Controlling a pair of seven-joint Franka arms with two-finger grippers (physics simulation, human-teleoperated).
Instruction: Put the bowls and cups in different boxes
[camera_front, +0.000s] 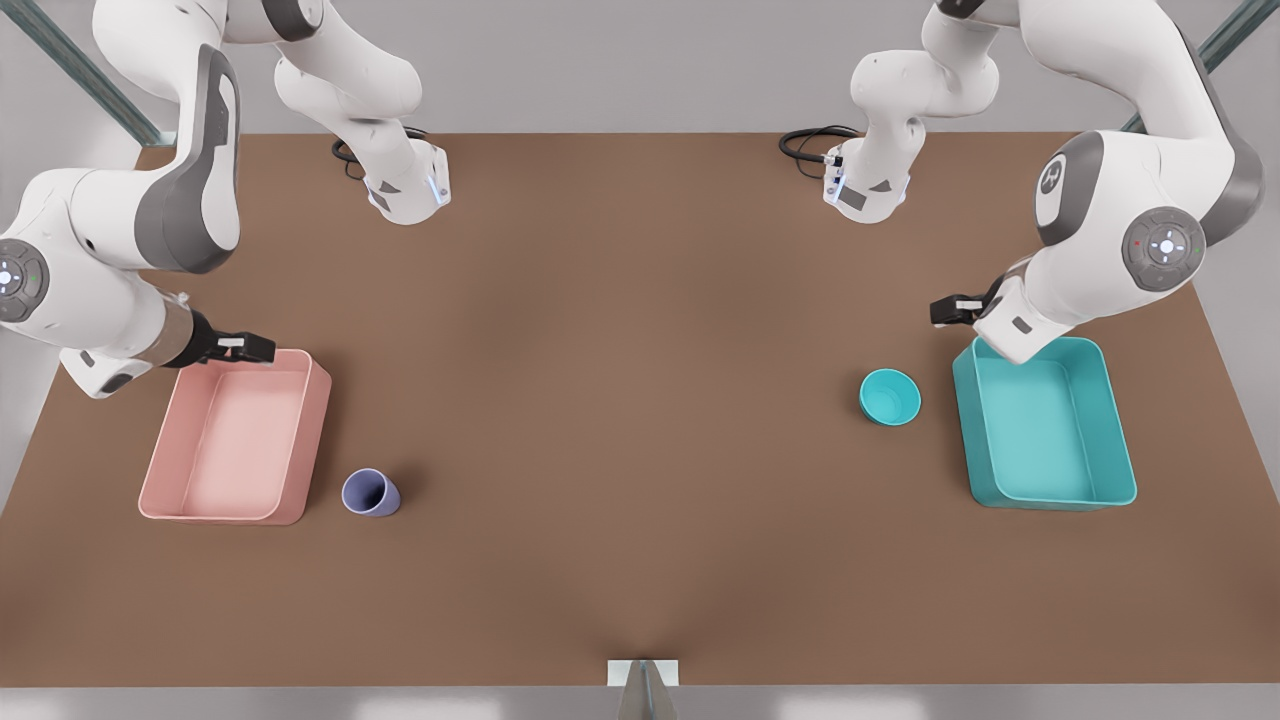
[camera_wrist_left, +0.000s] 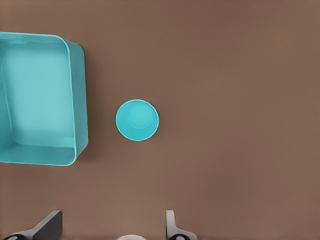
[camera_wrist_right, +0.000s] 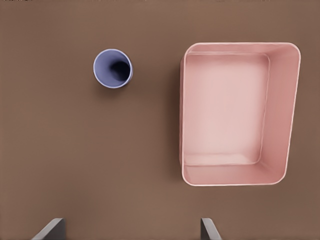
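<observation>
Near the surface's (camera_front: 640, 500) right edge, left end effector (camera_wrist_left: 112, 227) — open, empty — hovers beside small teal bowl (camera_wrist_left: 137, 120); right end effector (camera_wrist_right: 132, 230) — likewise open — waits near lavender tapered cup (camera_wrist_right: 113, 68).

The table (camera_front: 620, 400) is plain brown. One box (camera_front: 240, 440) is pale pink; the cup (camera_front: 370, 493) beside it is lavender-purple with a darker inside. The other box (camera_front: 1045, 425) is teal, and so is the bowl (camera_front: 889, 397) near it. Both arms are white with grey panels and dark grippers.
</observation>
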